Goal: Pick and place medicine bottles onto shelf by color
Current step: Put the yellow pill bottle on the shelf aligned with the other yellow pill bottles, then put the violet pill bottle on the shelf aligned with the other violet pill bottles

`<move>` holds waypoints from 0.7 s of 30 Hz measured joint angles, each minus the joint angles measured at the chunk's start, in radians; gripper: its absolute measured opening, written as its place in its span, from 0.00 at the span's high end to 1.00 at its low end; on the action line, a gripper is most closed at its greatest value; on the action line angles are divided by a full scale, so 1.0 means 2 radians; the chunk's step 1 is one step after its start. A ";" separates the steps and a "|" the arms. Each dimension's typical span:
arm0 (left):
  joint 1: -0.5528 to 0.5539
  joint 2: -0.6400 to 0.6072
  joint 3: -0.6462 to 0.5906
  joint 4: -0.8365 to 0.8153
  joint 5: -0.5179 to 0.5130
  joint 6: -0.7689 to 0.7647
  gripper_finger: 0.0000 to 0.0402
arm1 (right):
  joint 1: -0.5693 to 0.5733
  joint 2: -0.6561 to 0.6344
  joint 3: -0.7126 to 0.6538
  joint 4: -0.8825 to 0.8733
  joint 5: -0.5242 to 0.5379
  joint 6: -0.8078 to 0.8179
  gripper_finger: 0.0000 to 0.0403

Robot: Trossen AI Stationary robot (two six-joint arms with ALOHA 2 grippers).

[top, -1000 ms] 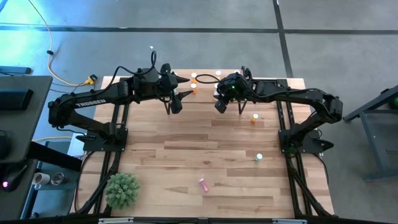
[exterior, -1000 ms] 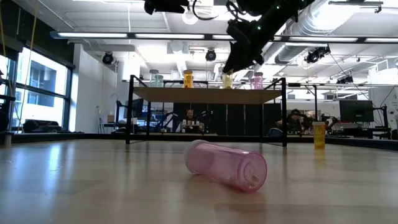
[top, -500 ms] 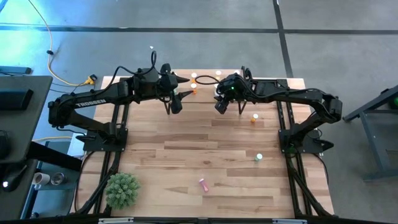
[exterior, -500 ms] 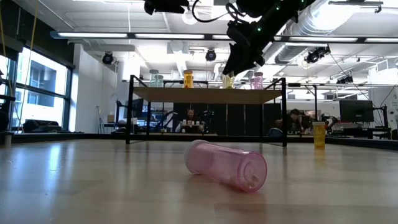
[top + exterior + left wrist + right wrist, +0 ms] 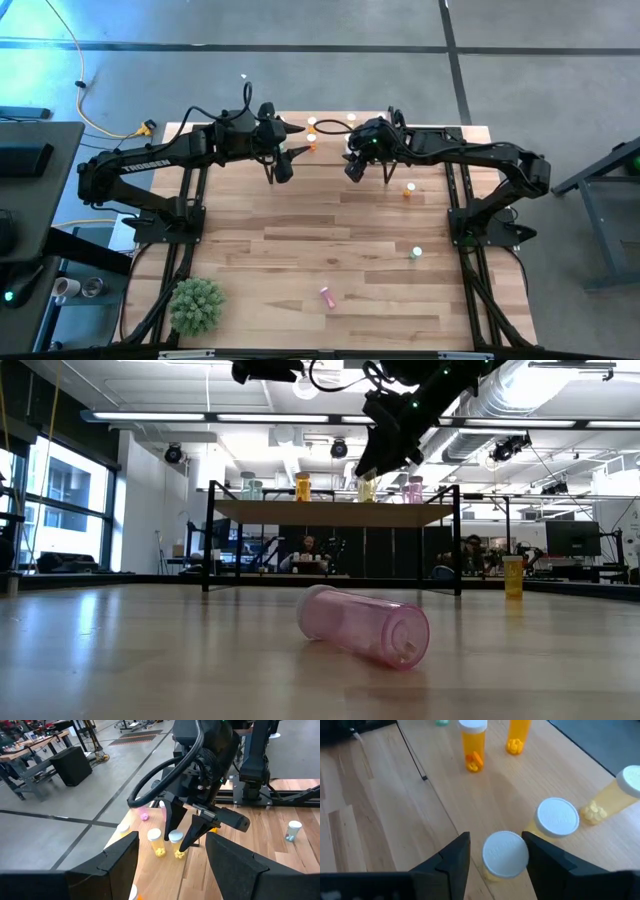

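The wooden table point(image 5: 300, 250) has a small shelf point(image 5: 335, 512) at its far edge with bottles standing on it. The right gripper point(image 5: 492, 851) hangs over a yellow bottle point(image 5: 506, 854) there, fingers apart, not holding it. The left gripper point(image 5: 170, 857) waits nearby, half open. A pink bottle point(image 5: 365, 625) lies on the table.

Both arms reach inward; left tool point(image 5: 297, 141) and right tool point(image 5: 495, 851) are half open, holding nothing.

Several bottles point(image 5: 303, 487) stand on the shelf point(image 5: 335, 512) — three more point(image 5: 415, 253) scattered on the table point(image 5: 260, 260) before it.
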 joint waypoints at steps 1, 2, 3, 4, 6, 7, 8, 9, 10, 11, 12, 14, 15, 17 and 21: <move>0.000 0.000 0.000 0.000 0.000 0.000 0.46 | 0.001 -0.001 0.000 0.000 0.000 0.000 0.58; 0.000 0.000 0.000 0.000 0.000 0.000 0.46 | 0.001 -0.003 0.000 0.002 0.000 -0.001 0.58; 0.000 0.000 0.000 0.000 0.000 0.000 0.46 | 0.001 -0.004 0.001 0.006 0.000 -0.001 0.58; 0.000 0.000 0.000 0.000 0.000 0.000 0.46 | 0.001 -0.006 0.001 0.007 0.000 0.000 0.58; 0.000 0.000 0.000 0.000 0.000 0.000 0.46 | 0.001 -0.011 0.001 0.007 0.000 0.000 0.58; 0.000 0.000 0.000 0.000 0.000 0.000 0.46 | 0.001 -0.013 0.001 0.008 0.000 0.000 0.58; 0.000 0.000 0.000 0.000 0.000 0.000 0.46 | 0.002 -0.016 0.001 0.009 0.000 0.000 0.58; 0.000 0.000 0.000 0.000 0.000 0.000 0.46 | 0.002 -0.019 0.001 0.009 0.000 0.000 0.58; 0.000 0.000 0.000 0.000 0.000 0.000 0.46 | 0.002 -0.022 0.001 0.011 0.000 -0.001 0.58; 0.000 0.000 0.000 0.000 0.000 0.000 0.46 | 0.003 -0.025 0.001 0.014 0.000 -0.001 0.58; 0.000 0.000 0.000 0.000 0.000 0.000 0.46 | 0.004 -0.028 0.001 0.014 -0.001 -0.001 0.58; 0.000 0.000 0.000 0.000 0.000 0.000 0.46 | 0.005 -0.032 0.001 0.018 -0.001 -0.001 0.58; 0.000 0.000 0.000 0.000 0.000 0.000 0.46 | 0.005 -0.035 0.001 0.016 -0.001 -0.001 0.58; 0.000 0.000 0.000 0.000 0.000 0.000 0.46 | 0.008 -0.042 0.001 0.017 -0.001 0.000 0.58; 0.000 0.000 0.000 0.000 0.000 0.000 0.46 | 0.020 -0.064 0.001 0.015 -0.001 0.013 0.58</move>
